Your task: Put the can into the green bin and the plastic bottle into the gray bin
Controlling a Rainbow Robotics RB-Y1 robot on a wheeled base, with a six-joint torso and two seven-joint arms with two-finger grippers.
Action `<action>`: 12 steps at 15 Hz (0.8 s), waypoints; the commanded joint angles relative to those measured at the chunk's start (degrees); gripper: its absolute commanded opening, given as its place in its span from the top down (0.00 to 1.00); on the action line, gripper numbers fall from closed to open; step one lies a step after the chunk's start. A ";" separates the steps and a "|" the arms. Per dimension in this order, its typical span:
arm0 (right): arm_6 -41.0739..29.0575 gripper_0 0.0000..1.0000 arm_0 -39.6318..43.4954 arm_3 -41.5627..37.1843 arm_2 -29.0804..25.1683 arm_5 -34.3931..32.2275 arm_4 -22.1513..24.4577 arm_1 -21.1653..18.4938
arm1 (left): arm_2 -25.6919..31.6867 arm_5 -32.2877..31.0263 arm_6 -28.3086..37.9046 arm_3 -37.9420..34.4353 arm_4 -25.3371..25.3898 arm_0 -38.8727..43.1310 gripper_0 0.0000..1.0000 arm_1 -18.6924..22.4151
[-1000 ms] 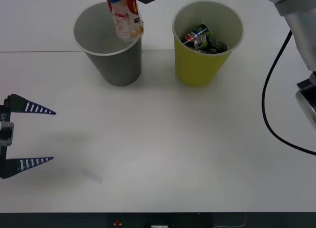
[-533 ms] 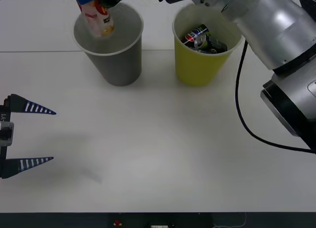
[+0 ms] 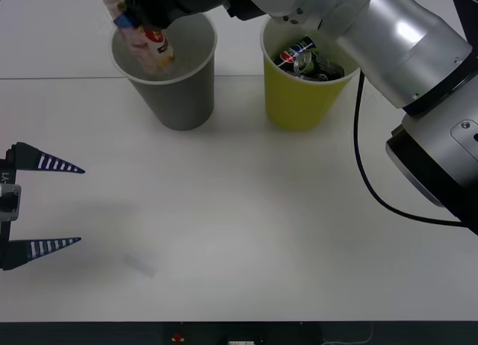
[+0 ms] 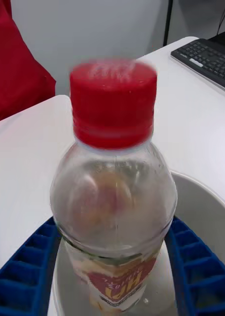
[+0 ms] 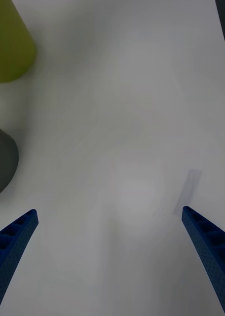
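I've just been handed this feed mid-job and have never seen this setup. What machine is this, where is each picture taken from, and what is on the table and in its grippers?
It is a two-armed robot on wheels. The front view looks down from above its arms at a white table. On it stand the gray bin and the green bin, which already holds crushed cans.

The right arm reaches across over the gray bin. Its wrist camera shows the right gripper with blue fingers opening around the plastic bottle, red cap toward the camera; the bottle hangs in the bin's mouth, just being released.

The left gripper waits open and empty at the table's left edge; its wrist camera looks across the bare table toward both bins.
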 commanded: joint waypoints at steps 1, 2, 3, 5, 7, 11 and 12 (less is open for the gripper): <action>0.27 0.00 -0.09 -0.03 0.00 -0.08 -0.57 -0.01 | 0.00 0.00 0.00 0.00 0.00 0.00 0.00 0.00; 0.27 0.00 -0.17 -0.03 0.00 -0.08 -0.57 -0.01 | 0.00 0.00 0.00 0.00 0.00 0.00 0.00 0.00; 0.36 0.00 -0.09 -0.03 0.00 -0.08 -0.57 -0.10 | 0.00 0.00 0.00 0.00 0.00 0.00 0.00 0.00; 0.97 0.00 -0.09 -0.82 0.00 -0.08 -0.83 -0.89 | 0.00 0.00 0.00 0.00 0.00 0.00 0.00 0.00; 1.41 0.00 0.00 -2.49 -0.96 -2.63 -1.27 -2.21 | 0.00 0.00 0.00 0.00 0.00 0.00 0.00 0.00; 2.64 0.00 2.99 -10.31 -6.59 -11.24 -1.62 -5.02 | 0.00 0.00 0.00 0.00 0.00 0.00 0.00 0.00; 2.64 0.00 4.92 -13.48 -7.47 -11.85 -1.89 -6.25 | 0.00 0.00 0.00 0.00 0.00 0.00 0.00 0.00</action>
